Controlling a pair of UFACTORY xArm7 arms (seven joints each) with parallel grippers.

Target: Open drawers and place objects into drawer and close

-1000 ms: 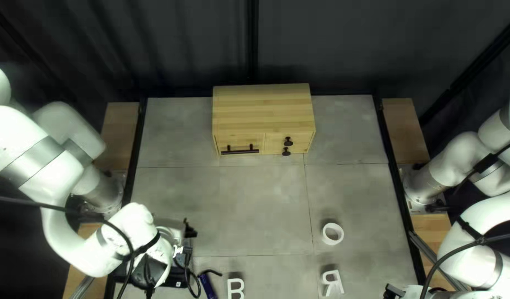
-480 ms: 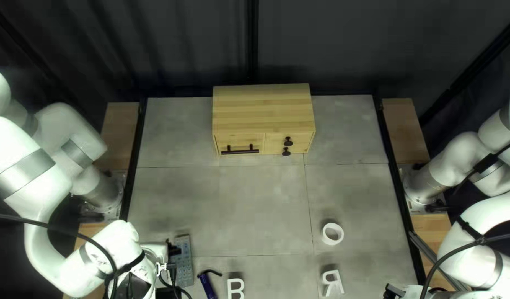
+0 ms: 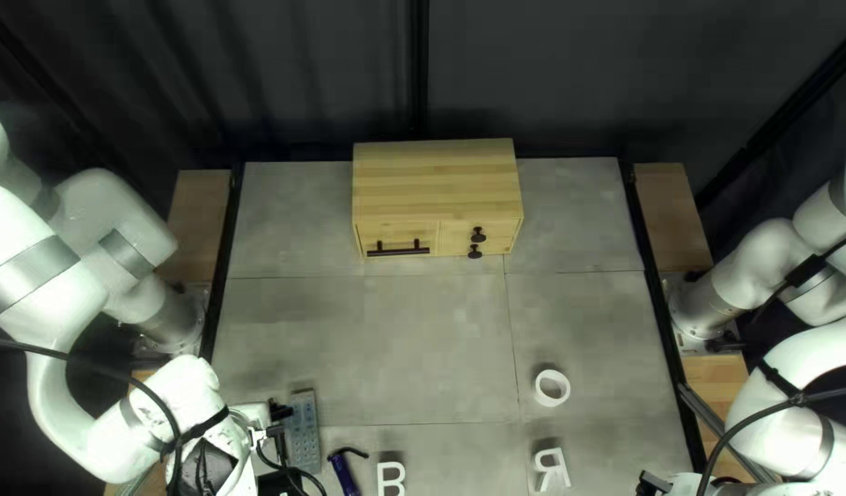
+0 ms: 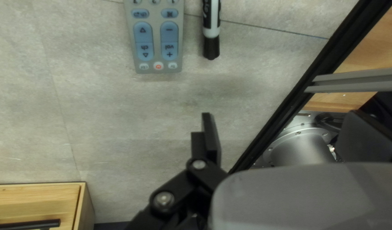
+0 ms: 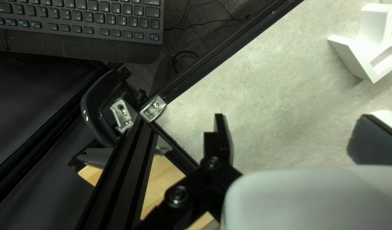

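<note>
A wooden cabinet (image 3: 437,179) stands at the back with its drawer fronts closed, a bar handle (image 3: 397,249) and dark knobs (image 3: 478,235) showing. My left gripper (image 3: 280,411) is beside a grey remote (image 3: 305,439) at the front left. Seen from its wrist, the left gripper (image 4: 289,134) is open and empty, with the remote (image 4: 155,42) and a black-and-white marker (image 4: 211,32) lying ahead of it. At the front right, my right gripper (image 3: 654,483) stays low; in its own view the right gripper (image 5: 296,134) has its fingers apart, holding nothing.
Near the front lie a dark blue item (image 3: 346,475), a white letter B (image 3: 391,479), a white letter R (image 3: 551,469) and a white ring (image 3: 551,388). A keyboard (image 5: 76,19) sits beyond the table frame (image 5: 230,49) in the right wrist view.
My left arm has shifted toward the left of the top left view, uncovering the remote. The right arm, the cabinet and the other things on the table have stayed put.
</note>
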